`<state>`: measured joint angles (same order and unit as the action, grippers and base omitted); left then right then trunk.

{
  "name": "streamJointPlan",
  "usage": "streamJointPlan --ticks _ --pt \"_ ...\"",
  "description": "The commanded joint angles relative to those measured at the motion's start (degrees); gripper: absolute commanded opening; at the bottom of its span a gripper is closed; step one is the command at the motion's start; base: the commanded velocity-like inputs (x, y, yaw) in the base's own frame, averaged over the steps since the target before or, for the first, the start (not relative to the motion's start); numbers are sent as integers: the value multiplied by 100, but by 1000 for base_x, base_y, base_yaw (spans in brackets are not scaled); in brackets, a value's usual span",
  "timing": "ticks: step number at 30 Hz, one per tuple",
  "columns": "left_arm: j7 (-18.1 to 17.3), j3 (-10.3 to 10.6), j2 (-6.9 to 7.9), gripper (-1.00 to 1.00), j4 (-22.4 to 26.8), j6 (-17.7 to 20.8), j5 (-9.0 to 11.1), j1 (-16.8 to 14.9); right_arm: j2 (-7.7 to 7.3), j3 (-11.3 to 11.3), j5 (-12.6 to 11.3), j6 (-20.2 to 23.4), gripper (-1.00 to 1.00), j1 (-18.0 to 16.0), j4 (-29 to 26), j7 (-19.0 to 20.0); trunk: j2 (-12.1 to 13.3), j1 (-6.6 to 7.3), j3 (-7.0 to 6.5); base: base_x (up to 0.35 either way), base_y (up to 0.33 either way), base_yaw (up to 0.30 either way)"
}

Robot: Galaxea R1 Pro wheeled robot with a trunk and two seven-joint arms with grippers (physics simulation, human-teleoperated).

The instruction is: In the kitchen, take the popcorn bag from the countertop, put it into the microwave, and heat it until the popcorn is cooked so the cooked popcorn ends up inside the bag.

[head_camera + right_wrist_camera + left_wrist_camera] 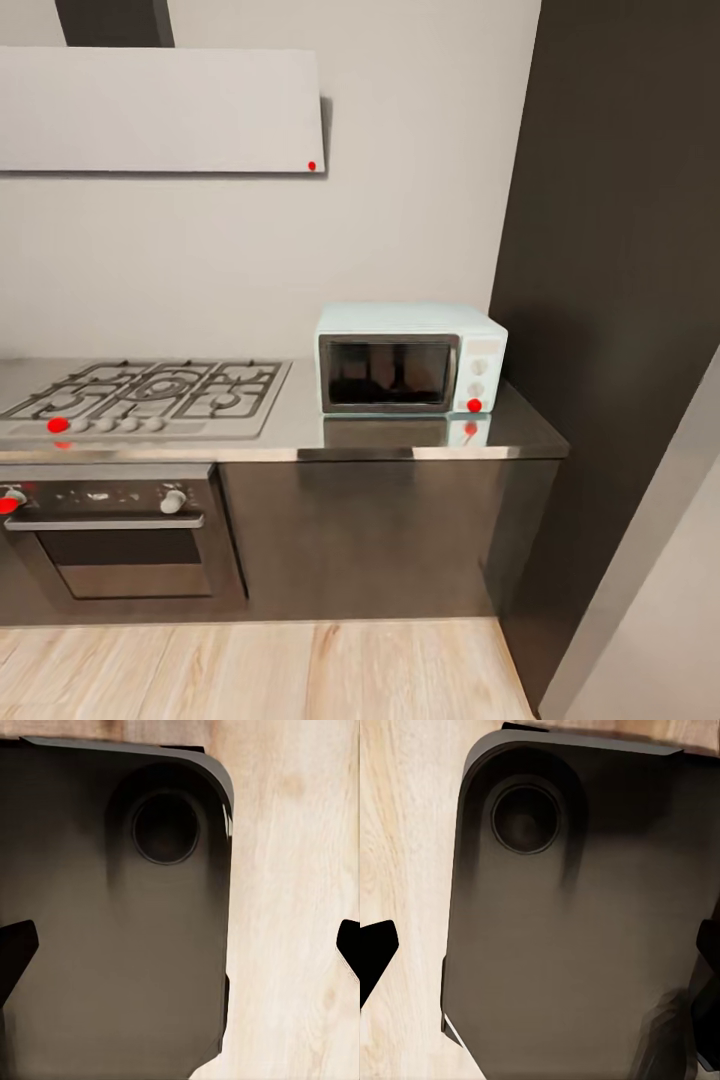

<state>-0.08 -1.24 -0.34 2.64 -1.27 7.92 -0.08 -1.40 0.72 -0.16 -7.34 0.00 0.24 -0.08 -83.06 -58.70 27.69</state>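
Note:
The pale mint-blue microwave [410, 358] stands on the glossy grey countertop [400, 436] against the back wall, at the counter's right end. Its dark glass door is shut, and a red light glows on its white knob panel. The popcorn bag is out of view. In the left wrist view my left gripper [540, 960] is open, its dark fingertips [375, 954] far apart over my own dark base [570, 930]. My right gripper [180, 949] is open too, with nothing between its fingertips [15, 952], above the base [112, 930] and the wooden floor [292, 907].
A steel gas hob [150, 392] lies left of the microwave, with a built-in dark oven [120, 545] under it and a hood [160, 110] above. A tall dark cabinet [620, 250] closes the counter's right end. Light wooden floor [260, 670] runs in front.

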Motion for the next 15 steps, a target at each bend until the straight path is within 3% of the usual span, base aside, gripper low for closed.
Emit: streamJointPlan --ticks 1,15 --pt "-1 -8 -1 100 0 -13 43 -1 -1 7 -2 -22 100 -2 3 -1 -2 -3 4 247 0 0" --pt "-1 -8 5 100 0 -12 51 -1 7 7 -3 -23 100 -2 3 -5 -2 -3 4 247 0 0"
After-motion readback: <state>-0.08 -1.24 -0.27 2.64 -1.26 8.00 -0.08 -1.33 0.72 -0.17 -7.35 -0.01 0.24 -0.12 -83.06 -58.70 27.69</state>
